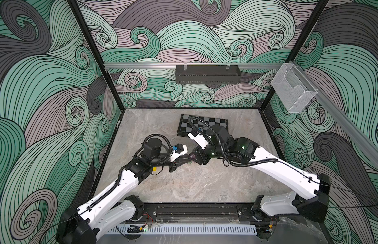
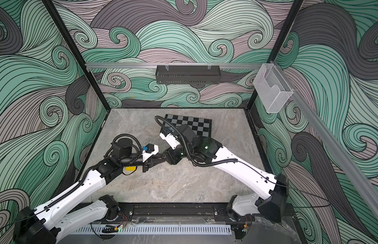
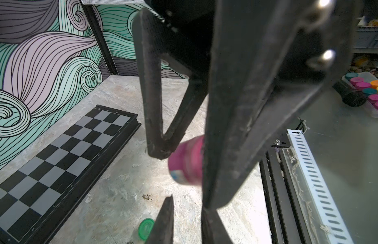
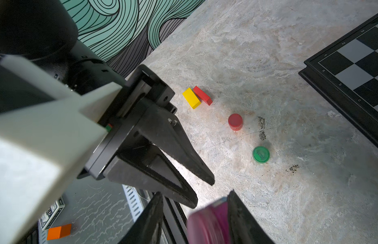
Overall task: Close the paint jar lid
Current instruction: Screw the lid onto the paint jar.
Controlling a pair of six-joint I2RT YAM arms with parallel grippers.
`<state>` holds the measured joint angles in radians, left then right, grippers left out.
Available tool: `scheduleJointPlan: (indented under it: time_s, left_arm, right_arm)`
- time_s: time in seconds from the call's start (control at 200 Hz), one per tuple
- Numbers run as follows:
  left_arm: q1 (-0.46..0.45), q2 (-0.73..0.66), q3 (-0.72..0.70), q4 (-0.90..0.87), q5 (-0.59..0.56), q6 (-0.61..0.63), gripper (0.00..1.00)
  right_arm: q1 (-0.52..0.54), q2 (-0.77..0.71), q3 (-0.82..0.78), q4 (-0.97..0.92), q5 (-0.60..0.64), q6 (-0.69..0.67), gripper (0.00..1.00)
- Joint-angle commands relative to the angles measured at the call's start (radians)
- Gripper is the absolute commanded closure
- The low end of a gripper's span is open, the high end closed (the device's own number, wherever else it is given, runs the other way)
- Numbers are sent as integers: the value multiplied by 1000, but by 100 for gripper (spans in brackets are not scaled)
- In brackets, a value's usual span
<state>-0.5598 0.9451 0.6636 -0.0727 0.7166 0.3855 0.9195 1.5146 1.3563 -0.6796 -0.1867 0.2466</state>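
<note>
Yellow block (image 1: 154, 169): nearest piece, lying on the worktop (image 1: 183, 186) under the left arm, with a red block (image 4: 202, 95) just beside it.
Left tool (image 4: 202, 193): narrow, its fingers nearly together with nothing between them, and its tips just beside the jar.
Paint jar (image 3: 187, 160): pink, tilted and blurred, between the fingers of the right tool. It is well above the worktop. We cannot tell whether its lid is seated.
Right tool (image 3: 187, 179): jaws parted a little wider than the jar. One finger (image 4: 241, 221) touches the jar and the other stands clear of it.
Green disc (image 4: 261, 154): flat on the worktop near the tools, with a red cylinder (image 4: 235, 122) beyond it.
Chessboard (image 1: 205, 124): farthest item, well apart from the jar.
Risk: we judge the jar to be loosely supported. With contact on one side only, it could slip, tip or fall, and an unseated lid would let paint out. The narrow left tool could not catch the jar, and the crowded fingertips could knock it.
</note>
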Motion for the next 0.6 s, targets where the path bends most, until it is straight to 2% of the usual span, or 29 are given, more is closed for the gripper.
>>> scheduleJointPlan:
  time_s: [0.0,0.17,0.29,0.355,0.435,0.595]
  left_arm:
    - [-6,4,20,36,1,-10,90]
    - [-33,17,17,74,-43,-72,89]
    - [-80,17,1,112,-177,-142,86]
    - [-103,14,-20,158,-238,-180,78]
    - [-126,12,-41,189,-305,-204,75]
    - [-141,-1,-51,205,-402,-229,60]
  right_arm:
    - [4,13,16,30,-6,18,50]
    - [3,9,-5,30,14,34,50]
    - [-23,-28,-49,31,67,49,47]
    - [-54,-58,-82,31,74,65,46]
    - [-99,-103,-139,31,78,74,44]
    - [-195,-224,-296,30,121,131,37]
